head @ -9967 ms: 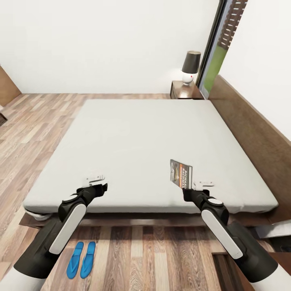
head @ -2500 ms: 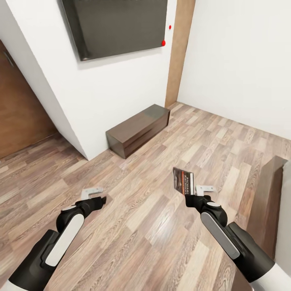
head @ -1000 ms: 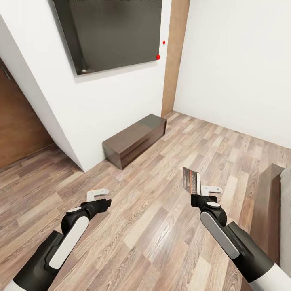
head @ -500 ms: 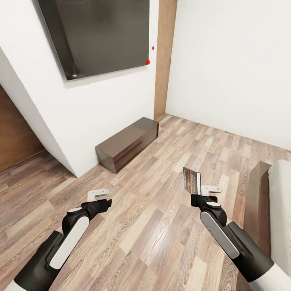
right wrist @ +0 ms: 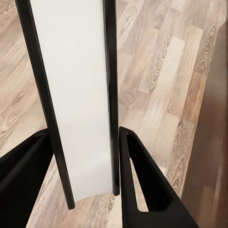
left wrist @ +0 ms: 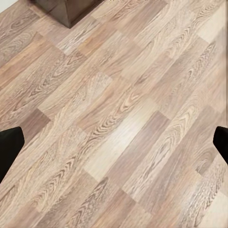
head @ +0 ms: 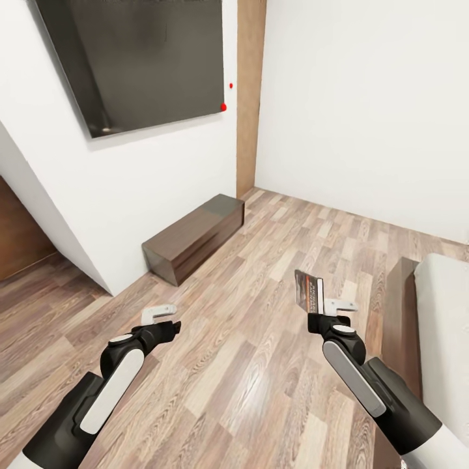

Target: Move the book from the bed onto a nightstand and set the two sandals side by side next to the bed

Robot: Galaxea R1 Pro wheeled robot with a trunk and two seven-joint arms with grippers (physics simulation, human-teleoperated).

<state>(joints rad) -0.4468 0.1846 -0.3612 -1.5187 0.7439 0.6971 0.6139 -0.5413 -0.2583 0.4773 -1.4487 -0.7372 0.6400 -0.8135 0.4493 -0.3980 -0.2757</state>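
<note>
My right gripper (head: 317, 312) is clamped on the book (head: 308, 293), which stands upright on edge above the wrist, cover with orange and black print turned left; in the right wrist view the pale page edge of the book (right wrist: 76, 99) runs between the two black fingers (right wrist: 142, 190), both pressed against the covers. My left gripper (head: 166, 317) hangs over bare floor with nothing in it; in the left wrist view its two dark fingertips (left wrist: 9, 147) sit far apart at the picture's edges, jaws spread wide. Both forearms reach forward, level with each other and well apart. Under them lies the wood-plank floor (head: 260, 365). At near right, the corner of the bed (head: 443, 326) shows: pale mattress, and the dark brown frame board (head: 394, 306) along its left side. Further off on the left, a long dark-wood sideboard (head: 192, 238) sits on the floor against a white wall (head: 143, 176). Above it a large dark panel (head: 137, 58) hangs on that wall, with two small red dots (head: 223, 107) just beside its right edge. Farthest, a brown vertical strip (head: 247, 98) marks the room corner, and a plain white wall (head: 365, 111) runs off to the right
</note>
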